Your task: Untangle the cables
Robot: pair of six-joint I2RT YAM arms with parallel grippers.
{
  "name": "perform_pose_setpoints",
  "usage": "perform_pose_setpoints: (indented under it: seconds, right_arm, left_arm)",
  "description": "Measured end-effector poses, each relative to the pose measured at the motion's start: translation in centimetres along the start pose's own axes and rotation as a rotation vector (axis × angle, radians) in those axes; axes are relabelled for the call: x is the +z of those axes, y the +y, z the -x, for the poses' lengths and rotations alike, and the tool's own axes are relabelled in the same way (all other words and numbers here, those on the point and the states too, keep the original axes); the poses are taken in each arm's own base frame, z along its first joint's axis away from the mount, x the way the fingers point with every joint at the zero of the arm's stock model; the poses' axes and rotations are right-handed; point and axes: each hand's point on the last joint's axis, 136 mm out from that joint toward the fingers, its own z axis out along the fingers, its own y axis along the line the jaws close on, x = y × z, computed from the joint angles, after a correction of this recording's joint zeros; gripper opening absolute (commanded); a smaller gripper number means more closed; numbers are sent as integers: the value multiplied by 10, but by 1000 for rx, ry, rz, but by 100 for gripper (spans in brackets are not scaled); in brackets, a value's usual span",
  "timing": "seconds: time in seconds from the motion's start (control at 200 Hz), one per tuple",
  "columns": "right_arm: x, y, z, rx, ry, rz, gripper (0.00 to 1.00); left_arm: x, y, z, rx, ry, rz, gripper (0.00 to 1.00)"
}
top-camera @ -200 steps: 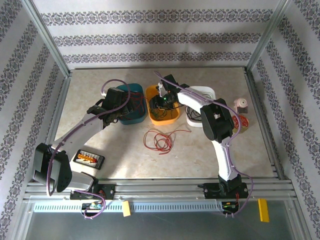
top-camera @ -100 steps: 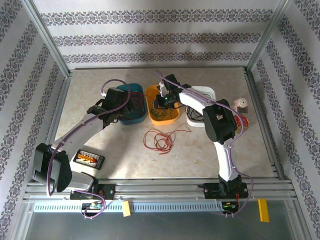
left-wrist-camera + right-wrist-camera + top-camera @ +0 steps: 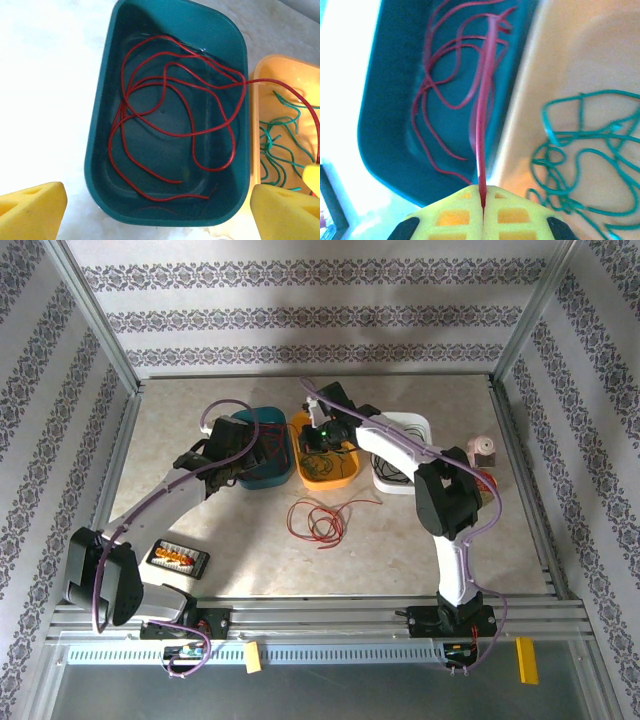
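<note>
The red cable (image 3: 485,100) lies mostly in the teal bin (image 3: 200,30), sprawled in wide, crossing loops over the floor. One strand climbs over the rim towards the orange bin (image 3: 580,55), and that strand is what I've got. My right hand (image 3: 482,192) has its yellow pads pressed together on it, with the wire running out straight and taut from the seam between them.

The green cable (image 3: 543,120) is heaped in the orange bin just beside it, in tighter curls. I can't tell whether the red strand is hooked through any of it.

Handling-wise, I judge these wires as feather-light, limp and fairly slick. They'll hold no shape, they'll drag their loops along, and a snag will tighten if I pull fast. So a pinch near a free end is the place to hold, not mid-loop, and I should draw slowly along the strand's own line.

My left hand (image 3: 157,212) hangs over the teal bin with its pads wide apart, gripping nothing. It's well placed to pin a loop if the bundle starts to lift.

Further out, a loose red tangle (image 3: 318,520) sits on the worktop (image 3: 400,550) in front of the bins. A black cable (image 3: 392,472) lies coiled in the white bin (image 3: 415,425) on the right.
</note>
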Motion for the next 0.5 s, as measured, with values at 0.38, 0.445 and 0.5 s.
perform_pose_setpoints:
  seconds: [0.38,0.445,0.5]
  right_arm:
    - [55,51,5,-18,35,53,3]
    - [72,44,1,9,61,36,3]
    - [82,36,-3,26,77,13,4]
  left_arm:
    - [-27,17,19,-57,-113,24,95]
    - [-30,19,21,-60,-123,26,95]
    - [-30,20,20,-60,-125,29,95]
